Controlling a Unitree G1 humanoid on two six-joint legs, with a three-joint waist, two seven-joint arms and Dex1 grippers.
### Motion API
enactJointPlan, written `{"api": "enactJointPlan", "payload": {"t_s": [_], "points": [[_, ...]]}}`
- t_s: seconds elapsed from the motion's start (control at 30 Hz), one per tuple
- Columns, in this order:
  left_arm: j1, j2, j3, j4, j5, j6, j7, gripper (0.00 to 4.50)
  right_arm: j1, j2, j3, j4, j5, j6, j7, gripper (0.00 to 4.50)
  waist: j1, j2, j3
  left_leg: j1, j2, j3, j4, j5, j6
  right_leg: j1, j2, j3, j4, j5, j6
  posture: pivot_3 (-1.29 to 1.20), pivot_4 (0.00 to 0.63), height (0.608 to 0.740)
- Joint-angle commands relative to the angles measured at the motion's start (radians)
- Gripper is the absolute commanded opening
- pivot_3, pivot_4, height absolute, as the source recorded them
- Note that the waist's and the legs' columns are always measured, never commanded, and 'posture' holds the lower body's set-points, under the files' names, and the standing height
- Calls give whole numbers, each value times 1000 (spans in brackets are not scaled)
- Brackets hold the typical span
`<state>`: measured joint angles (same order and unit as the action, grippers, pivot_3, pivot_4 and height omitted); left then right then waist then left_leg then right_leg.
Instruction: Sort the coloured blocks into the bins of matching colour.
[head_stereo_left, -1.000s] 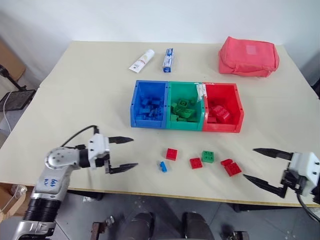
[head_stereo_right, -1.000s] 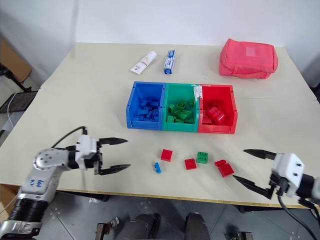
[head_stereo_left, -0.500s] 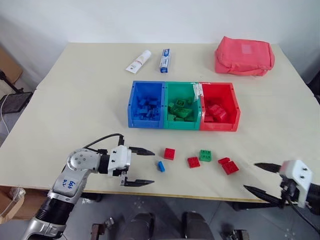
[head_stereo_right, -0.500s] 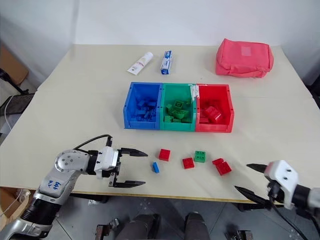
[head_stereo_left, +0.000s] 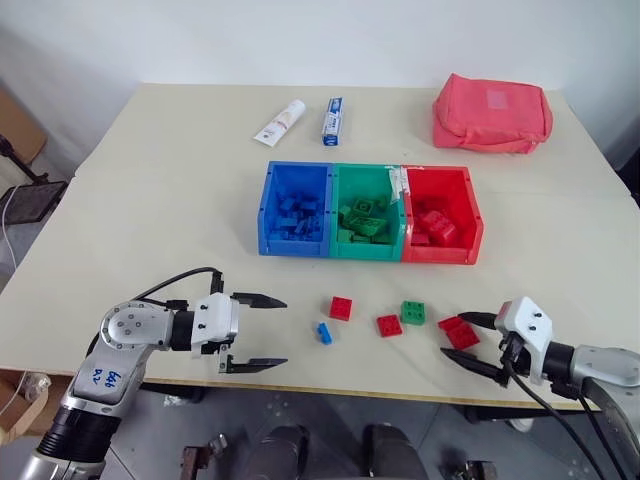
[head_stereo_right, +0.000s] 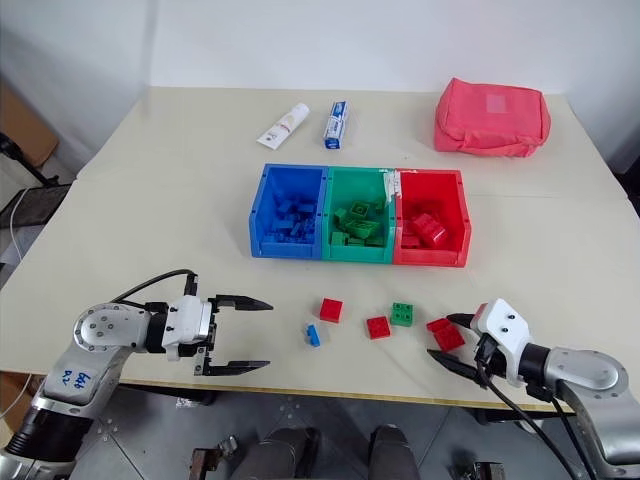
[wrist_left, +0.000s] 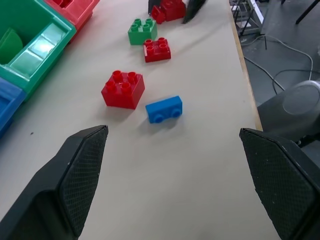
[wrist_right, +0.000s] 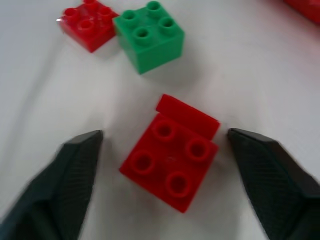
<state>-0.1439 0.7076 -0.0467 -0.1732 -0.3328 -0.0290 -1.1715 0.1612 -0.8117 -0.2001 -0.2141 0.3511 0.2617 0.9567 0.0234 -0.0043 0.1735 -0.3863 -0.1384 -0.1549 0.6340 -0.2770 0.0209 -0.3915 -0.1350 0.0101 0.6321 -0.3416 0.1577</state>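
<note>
Blocks lie loose along the table's (head_stereo_left: 150, 170) front edge; a red block pair (head_stereo_left: 460, 333) sits between the right gripper's (head_stereo_left: 468, 345) spread fingers, neither pad touching it; at its ten o'clock a green block (head_stereo_left: 414, 312) and a flat red block (head_stereo_left: 390, 325); farther toward nine o'clock a taller red block (head_stereo_left: 341, 308) and a small blue block (head_stereo_left: 324, 333); the left gripper (head_stereo_left: 265, 331), fingers spread wide and empty, points at the blue one; the joined bins (head_stereo_left: 368, 212), blue, green and red, stand at twelve o'clock, already holding blocks.
</note>
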Motion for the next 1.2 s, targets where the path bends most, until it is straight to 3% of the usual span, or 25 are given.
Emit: {"api": "enactJointPlan", "payload": {"t_s": [0.03, 0.1, 0.27, 0.4, 0.5, 0.67, 0.87, 0.97, 1.1, 1.2], "points": [[6, 2, 17, -32, -19, -9, 2, 4500, 12, -2, -1, 40, -24, -18, 2, 2547, 1, 0, 0, 0, 0, 0, 0, 0, 0, 0, 0, 0, 0, 0, 0, 0, 150, 740], [1, -6, 17, -30, -26, -11, 3, 4500, 17, -7, -6, 49, -25, -34, 8, 1997, 1, 0, 0, 0, 0, 0, 0, 0, 0, 0, 0, 0, 0, 0, 0, 0, 150, 740], [-20, -41, 17, -37, -88, 25, -2, 4500, 5, -1, -64, 53, 29, -92, 31, 1983, 1, 0, 0, 0, 0, 0, 1, 0, 0, 0, 0, 0, 0, 0, 0, 0, 150, 740], [-26, -96, 50, -24, -110, 36, 71, 4500, -76, -22, -136, -5, 162, 17, 34, 1983, -1, 0, 0, 0, 0, 0, 1, 0, 0, 0, 0, 0, 0, 0, 0, 0, 150, 740], [-40, -145, 84, -6, -109, 39, 145, 4500, -272, 0, -130, 2, 206, 119, -66, 1983, -15, 0, 0, 0, 2, 2, 2, 0, -1, 0, 2, 1, 1, 1, -1, 0, 150, 740], [-36, -165, 114, 0, -89, 49, 213, 4500, -653, 80, 1, 184, 69, 196, -263, 1983, -27, -1, 0, 0, 5, 2, 2, -1, -4, -2, 3, 1, 3, 2, -2, 0, 150, 740], [-2, -150, 135, -8, -62, 24, 246, 4500, -913, 194, 76, 408, 1, 255, -348, 1983, -24, -1, 0, -3, 5, 0, 0, -1, -5, -6, 3, -1, 6, 2, -3, 0, 150, 740], [19, -138, 149, -19, -57, 20, 256, 4500, -989, 214, 79, 497, -8, 245, -334, 3046, -26, -1, 0, -4, 4, 1, 2, -1, -4, -6, 3, -1, 6, 2, -3, 0, 150, 740], [28, -120, 168, -13, -63, 16, 250, 4500, -982, 180, 106, 511, -44, 198, -270, 4364, -25, 0, 0, -4, 4, 0, 2, -2, -4, -6, 3, -1, 6, 2, -3, 0, 150, 740], [17, -116, 162, -6, -61, 12, 240, 4500, -916, 141, 98, 457, -29, 161, -179, 4462, -24, 0, 0, -4, 4, 1, 2, -2, -3, -6, 3, -1, 6, 2, -3, 0, 150, 740]]}}
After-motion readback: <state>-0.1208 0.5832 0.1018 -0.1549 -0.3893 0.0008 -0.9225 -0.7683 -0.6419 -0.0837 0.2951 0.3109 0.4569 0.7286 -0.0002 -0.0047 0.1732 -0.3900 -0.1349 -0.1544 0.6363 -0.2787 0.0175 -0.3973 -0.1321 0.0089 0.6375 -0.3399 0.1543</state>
